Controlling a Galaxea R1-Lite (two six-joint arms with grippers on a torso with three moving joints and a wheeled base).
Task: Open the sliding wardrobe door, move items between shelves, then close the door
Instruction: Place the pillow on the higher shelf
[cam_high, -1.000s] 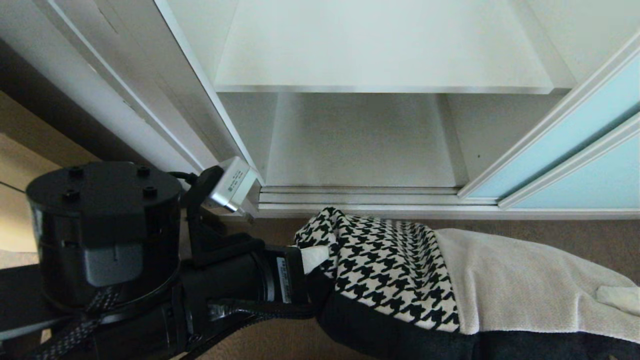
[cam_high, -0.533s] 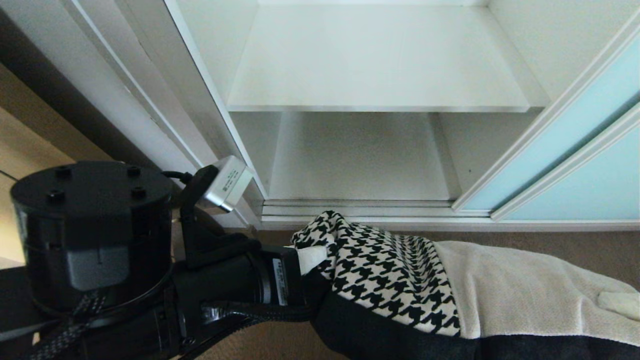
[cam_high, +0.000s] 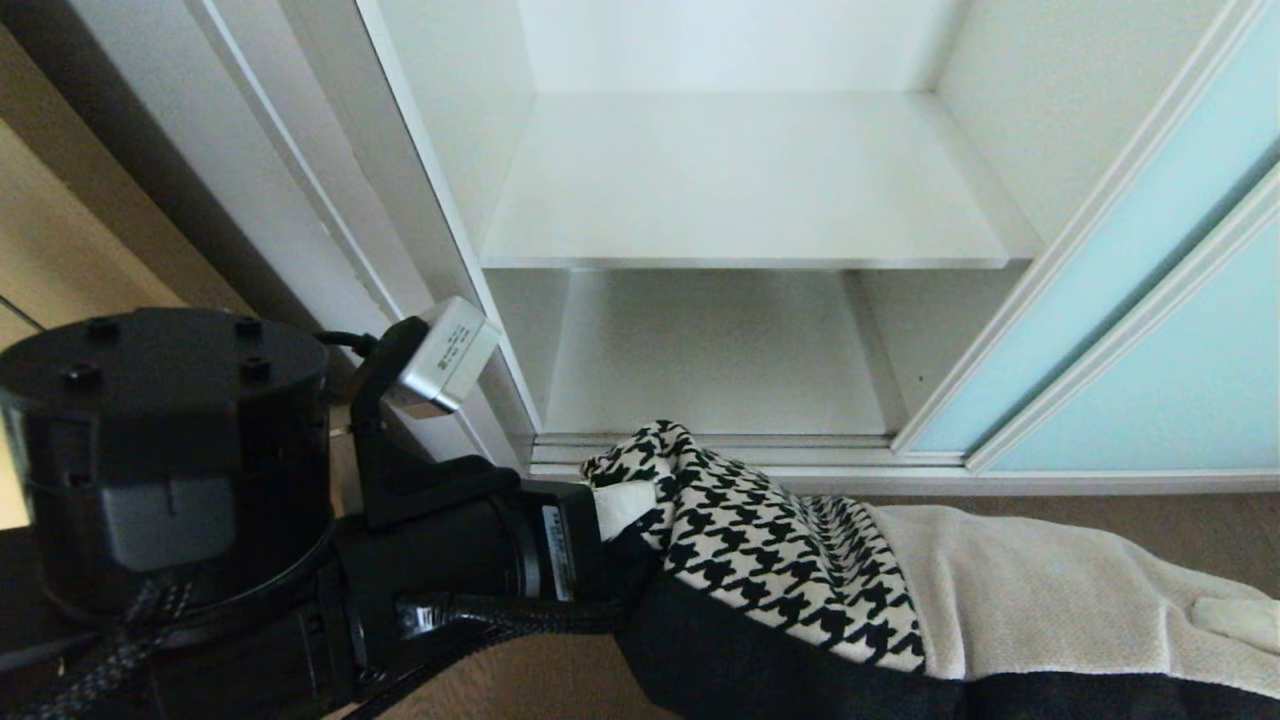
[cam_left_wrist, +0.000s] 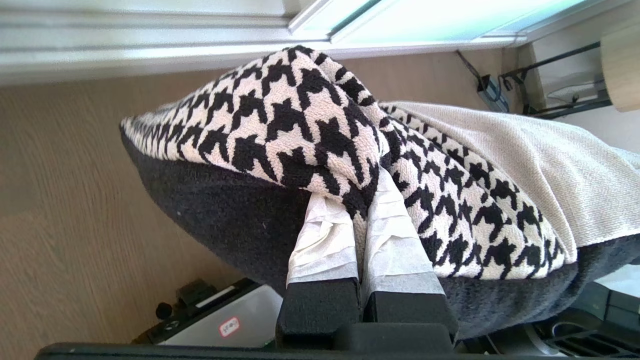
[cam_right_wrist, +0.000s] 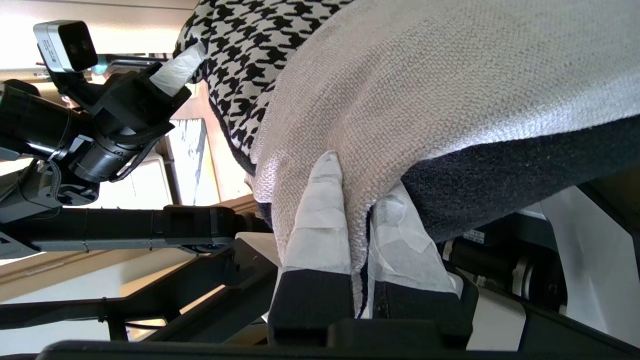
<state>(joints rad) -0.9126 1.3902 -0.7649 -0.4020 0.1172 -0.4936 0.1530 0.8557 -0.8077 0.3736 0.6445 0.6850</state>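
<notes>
The cushion (cam_high: 800, 560), houndstooth and cream on top with a black back, hangs level above the floor in front of the wardrobe. My left gripper (cam_high: 625, 505) is shut on its houndstooth corner (cam_left_wrist: 280, 115), the taped fingers (cam_left_wrist: 320, 235) pinching a fold of fabric. My right gripper (cam_right_wrist: 360, 177) is shut on the cream edge (cam_right_wrist: 450, 75) at the other end, showing at the head view's right border (cam_high: 1232, 612). The sliding wardrobe door (cam_high: 1150, 330) stands pushed to the right. Both shelves, the upper (cam_high: 740, 180) and the lower (cam_high: 715, 350), are bare.
The wardrobe's white left post (cam_high: 420, 250) rises just beyond my left wrist camera (cam_high: 445, 355). A floor track (cam_high: 700, 445) runs along the opening. My left arm's big black joint (cam_high: 170, 450) fills the lower left. A tan wood panel (cam_high: 60, 250) lies further left.
The whole head view has shifted: the wardrobe sits lower in the picture and more of the upper shelf and back wall shows. Both grippers keep their hold on the cushion.
</notes>
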